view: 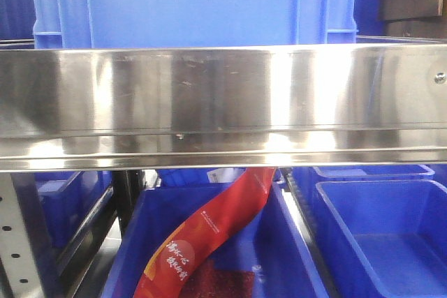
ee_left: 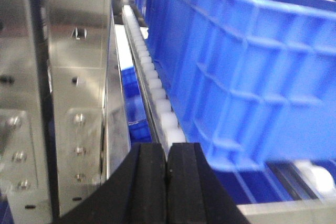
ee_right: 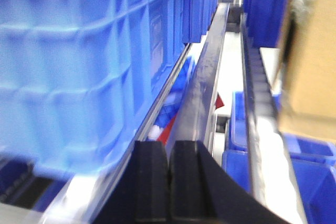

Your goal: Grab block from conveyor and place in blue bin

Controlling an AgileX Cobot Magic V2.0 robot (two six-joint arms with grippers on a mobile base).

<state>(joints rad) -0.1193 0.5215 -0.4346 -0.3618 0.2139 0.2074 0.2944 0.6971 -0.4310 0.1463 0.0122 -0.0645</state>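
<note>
**Both grippers closed and empty beside blue crates; block out of view**

In the front view a broad polished steel rail (view: 223, 106) is seen running across the frame. A large blue crate (view: 192, 1) stands on the level above it. Below it, open blue bins are set side by side, one at the near centre (view: 293, 256) and one at the right (view: 380, 242). A red printed strip (view: 209, 239) hangs down into the centre bin.

The left gripper (ee_left: 167, 169) is seen with its black pads pressed together and nothing between them. A ribbed blue crate wall (ee_left: 241, 77) rises at its right, a row of white rollers (ee_left: 152, 85) runs along the crate's foot, and a bolted steel bracket (ee_left: 73, 103) stands at the left.

The right gripper (ee_right: 169, 174) is likewise pressed closed on nothing. A blurred blue crate (ee_right: 79, 66) is seen at its left, and a steel rail (ee_right: 207, 77) runs away toward the far end.

The block is not shown in any view.
</note>
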